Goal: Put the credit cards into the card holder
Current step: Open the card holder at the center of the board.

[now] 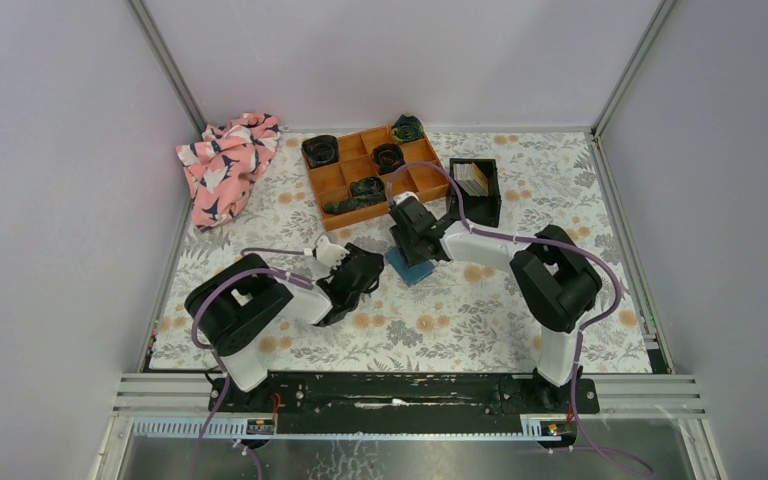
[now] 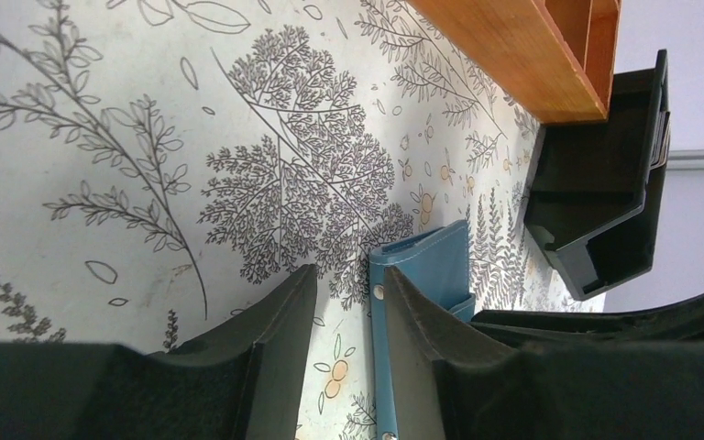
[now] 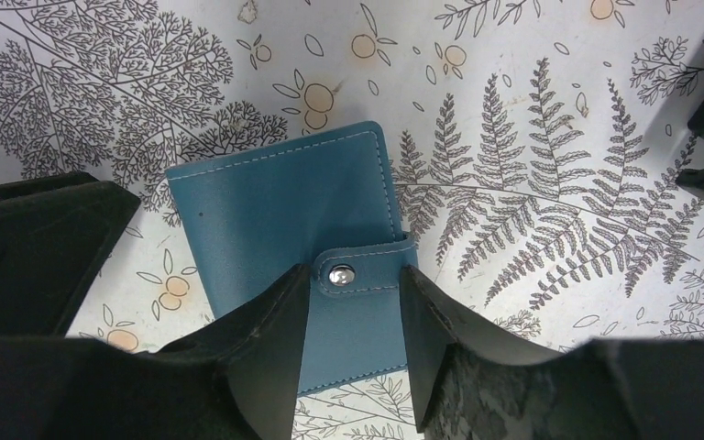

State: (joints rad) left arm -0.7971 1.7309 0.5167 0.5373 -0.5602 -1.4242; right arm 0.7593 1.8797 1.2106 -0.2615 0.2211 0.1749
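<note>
The teal-blue card holder lies closed on the floral table mat, its snap strap fastened. My right gripper hangs open just over it, one finger on each side of the strap, gripping nothing. My left gripper is open and low on the mat at the holder's left edge. Its right finger overlaps the holder's stitched rim, and mat and a narrow strip of the holder's edge show between the fingers. The credit cards stand as a pale stack in the black bin.
An orange compartment tray with dark items sits behind the holder, and the black bin is just right of it. A pink patterned cloth lies at the back left. Grey walls enclose the table.
</note>
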